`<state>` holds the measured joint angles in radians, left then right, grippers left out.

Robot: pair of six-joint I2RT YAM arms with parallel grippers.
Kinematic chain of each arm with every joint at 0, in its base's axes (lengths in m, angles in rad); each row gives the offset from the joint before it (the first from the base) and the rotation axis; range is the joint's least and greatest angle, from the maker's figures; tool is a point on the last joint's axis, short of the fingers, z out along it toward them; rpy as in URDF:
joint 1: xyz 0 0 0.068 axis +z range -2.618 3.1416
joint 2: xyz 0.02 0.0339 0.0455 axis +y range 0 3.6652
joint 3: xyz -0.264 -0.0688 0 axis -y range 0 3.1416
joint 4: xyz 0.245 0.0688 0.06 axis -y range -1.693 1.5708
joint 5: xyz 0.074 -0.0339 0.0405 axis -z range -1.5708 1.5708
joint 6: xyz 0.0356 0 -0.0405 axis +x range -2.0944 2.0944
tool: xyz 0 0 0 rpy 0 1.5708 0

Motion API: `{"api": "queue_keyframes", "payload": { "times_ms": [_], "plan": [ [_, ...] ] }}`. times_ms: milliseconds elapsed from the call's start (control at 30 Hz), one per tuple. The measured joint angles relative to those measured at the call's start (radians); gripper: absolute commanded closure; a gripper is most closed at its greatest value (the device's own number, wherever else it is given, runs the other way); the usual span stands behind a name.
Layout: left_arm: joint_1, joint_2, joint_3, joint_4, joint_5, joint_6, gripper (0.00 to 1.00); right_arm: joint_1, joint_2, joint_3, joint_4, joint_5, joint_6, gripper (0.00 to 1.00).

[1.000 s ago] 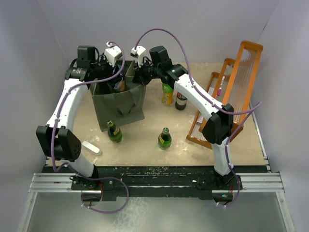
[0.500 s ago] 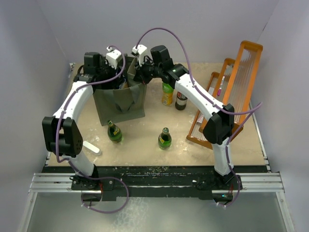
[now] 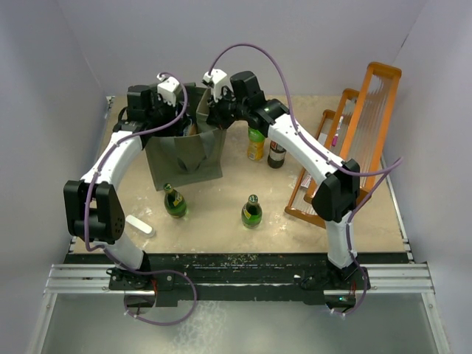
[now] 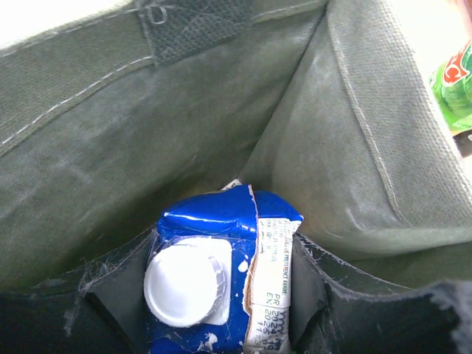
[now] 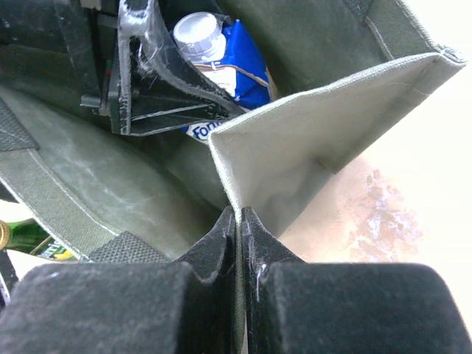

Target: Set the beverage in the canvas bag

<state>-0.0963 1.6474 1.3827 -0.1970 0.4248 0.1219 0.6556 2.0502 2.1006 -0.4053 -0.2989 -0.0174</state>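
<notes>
Swung inward and sunk lower than 1 second ago: left end effector [image 4: 223, 258], now down inside the canvas bag [image 3: 184, 158]. Hardly shifted over the same second: right arm.

Clamped there on the beverage [image 4: 214, 221], a blue carton with a white screw cap, cap upward, gripped between 2 dark fingers [image 4: 317, 287] well below the bag's rim. Visible from the right wrist too, cap and blue shoulder showing beside those fingers.

Pinched shut on the top edge of 1 bag wall: right end effector [image 5: 240, 221], olive fabric sandwiched between its pads.

Standing upright at the back left of the table [image 3: 214, 225]: the bag itself.

Outside it on the table: green bottle [image 3: 175, 200] just in front of the bag, second green bottle [image 3: 251, 212] further right, yellow-labelled bottle [image 3: 256, 144] and dark bottle [image 3: 276, 153] side by side near the bag's right wall. Along the right edge, an orange rack [image 3: 372, 122].
</notes>
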Motion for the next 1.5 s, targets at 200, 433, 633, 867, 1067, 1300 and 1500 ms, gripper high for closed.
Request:
{"api": "queue_keyframes", "payload": {
  "times_ms": [200,433,633,867,1067,1300,1500],
  "plan": [
    [0.002,0.0,-0.006,0.025,-0.01,-0.08,1.0,0.0,-0.011,-0.013,0.0,-0.059,0.008,0.96],
    [0.003,0.0,-0.006,0.025,-0.047,-0.198,1.0,-0.002,-0.011,-0.014,0.0,-0.093,0.008,0.92],
    [0.003,0.0,-0.006,0.024,-0.096,-0.293,1.0,-0.001,-0.011,-0.015,-0.002,-0.03,0.027,0.72],
    [0.003,0.0,-0.02,0.045,-0.089,-0.348,0.85,-0.001,-0.031,-0.051,0.0,0.066,0.055,0.58],
    [0.003,0.004,-0.023,0.061,-0.029,-0.343,0.67,-0.001,-0.047,-0.064,0.0,0.068,0.064,0.56],
    [0.003,0.017,-0.023,0.074,0.052,-0.318,0.46,-0.001,-0.047,-0.064,-0.005,0.039,0.063,0.51],
    [0.003,0.019,-0.023,0.076,0.106,-0.29,0.33,-0.001,-0.049,-0.064,-0.012,0.039,0.051,0.48]
  ]
}}
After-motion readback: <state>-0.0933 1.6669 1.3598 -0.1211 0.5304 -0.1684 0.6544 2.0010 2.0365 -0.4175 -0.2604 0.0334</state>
